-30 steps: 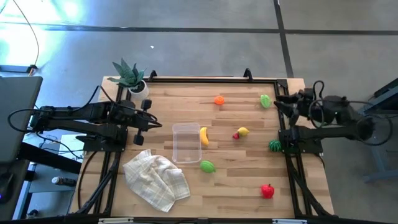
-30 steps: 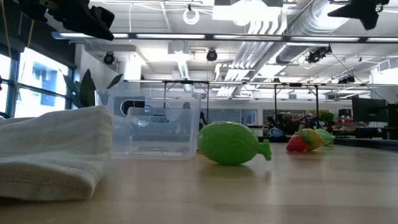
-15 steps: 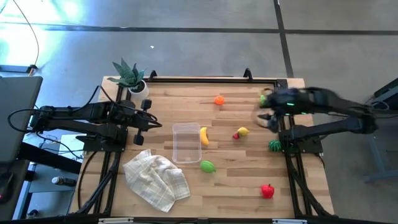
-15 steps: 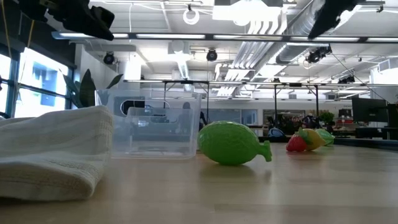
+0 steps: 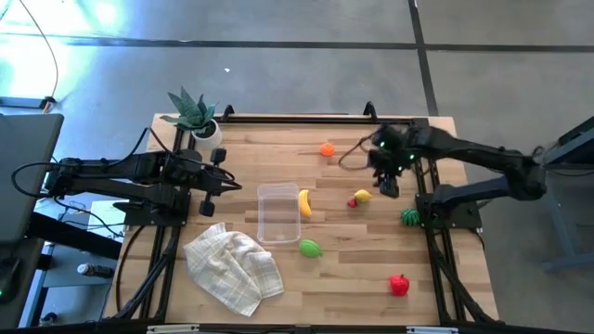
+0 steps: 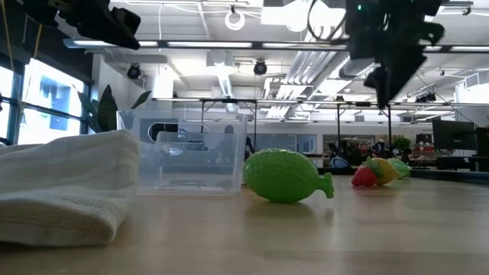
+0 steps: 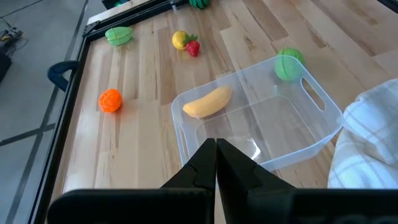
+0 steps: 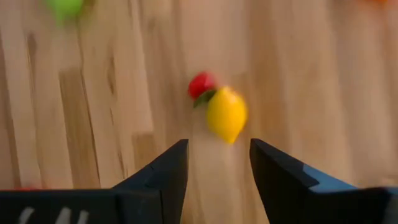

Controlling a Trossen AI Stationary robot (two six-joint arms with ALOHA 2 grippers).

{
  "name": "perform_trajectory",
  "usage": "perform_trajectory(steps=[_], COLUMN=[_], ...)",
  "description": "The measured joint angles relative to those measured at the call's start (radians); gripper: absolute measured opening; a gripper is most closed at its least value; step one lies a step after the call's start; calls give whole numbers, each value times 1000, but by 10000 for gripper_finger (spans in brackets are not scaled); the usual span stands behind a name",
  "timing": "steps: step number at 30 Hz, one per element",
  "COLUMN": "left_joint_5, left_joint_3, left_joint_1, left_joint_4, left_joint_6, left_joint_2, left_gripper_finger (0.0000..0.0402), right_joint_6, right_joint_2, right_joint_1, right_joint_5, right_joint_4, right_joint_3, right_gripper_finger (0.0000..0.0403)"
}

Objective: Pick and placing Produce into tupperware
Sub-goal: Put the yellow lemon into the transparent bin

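Right hand (image 5: 387,182) above the lemon (image 5: 363,196), fingers apart and empty.

From the right wrist view the two dark fingers (image 8: 163,174) stand parted with a clear gap, holding nothing, and the lemon (image 8: 226,114) lies on the worktop (image 5: 353,269) just past them, touching a small red fruit (image 8: 200,84). The tub (image 5: 277,211) sits near the middle of the worktop with nothing inside it; the banana (image 5: 304,203) lies against its outer wall, and a green fruit (image 5: 309,248) rests near its corner. An orange (image 5: 327,148) lies toward the far edge, a dark green piece (image 5: 410,217) by the right rail, a red one (image 5: 399,285) nearer the front. A cloth (image 5: 232,266) lies beside the tub. The left hand (image 7: 216,163) waits at the left side beside the tub, its fingers pressed together.
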Motion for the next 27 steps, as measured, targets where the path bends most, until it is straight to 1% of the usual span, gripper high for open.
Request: perform_trajectory(steps=[5,11,17,21,27], left_joint_5=[0,0,0,0,0], left_joint_3=[0,0,0,0,0], left_joint_1=[0,0,0,0,0], left_joint_4=[0,0,0,0,0], left_joint_6=[0,0,0,0,0], left_joint_2=[0,0,0,0,0], left_gripper_finger=[3,3,3,3,3], right_joint_6=[-6,-27,-2,9,-11], right_joint_2=[65,141,225,277,321], right_joint_1=[76,128,132,132,132], right_joint_5=[15,150,236,246,230], right_joint_4=[74,131,157,168,208], right_joint_3=[-81,-106,-108,-108,-108], right_gripper_finger=[174,175,192,216,249])
